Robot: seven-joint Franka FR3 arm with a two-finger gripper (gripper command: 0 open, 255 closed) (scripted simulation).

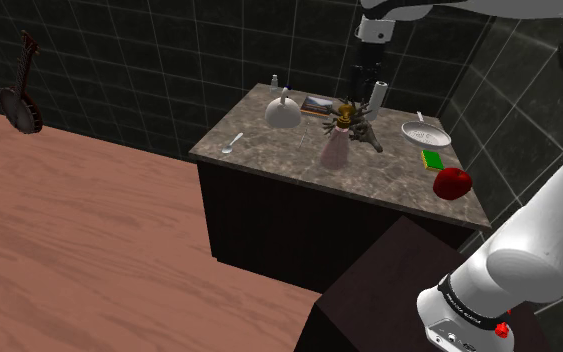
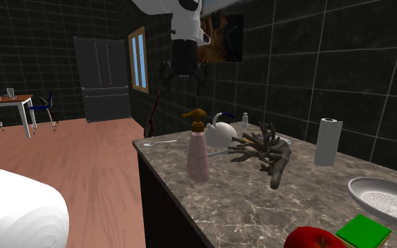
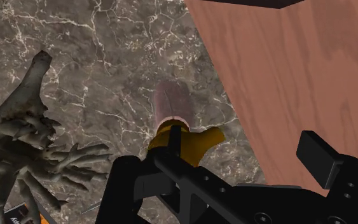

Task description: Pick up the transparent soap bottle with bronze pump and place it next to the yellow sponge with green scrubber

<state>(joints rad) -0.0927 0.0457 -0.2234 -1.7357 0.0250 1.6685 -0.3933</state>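
The soap bottle (image 1: 335, 146) (image 2: 198, 156) (image 3: 173, 105) is pinkish and see-through with a bronze pump. It stands upright on the marble counter (image 1: 269, 150), near the edge that faces the wooden floor. My gripper (image 1: 365, 90) (image 2: 182, 72) (image 3: 228, 175) hangs open well above it, touching nothing. From the wrist camera I look down onto the pump, which lies between the fingers and closer to one of them. The yellow sponge with the green top (image 1: 432, 160) (image 2: 362, 231) lies flat further along the counter, beside a red apple (image 1: 453, 183) (image 2: 313, 239).
A grey branched piece of driftwood (image 2: 267, 151) (image 3: 25, 149) lies close behind the bottle. A white kettle (image 1: 283, 110) (image 2: 220, 132), a paper towel roll (image 2: 327, 141), a metal pan (image 1: 424, 131) (image 2: 387, 201) and a spoon (image 1: 233, 143) also sit on the counter.
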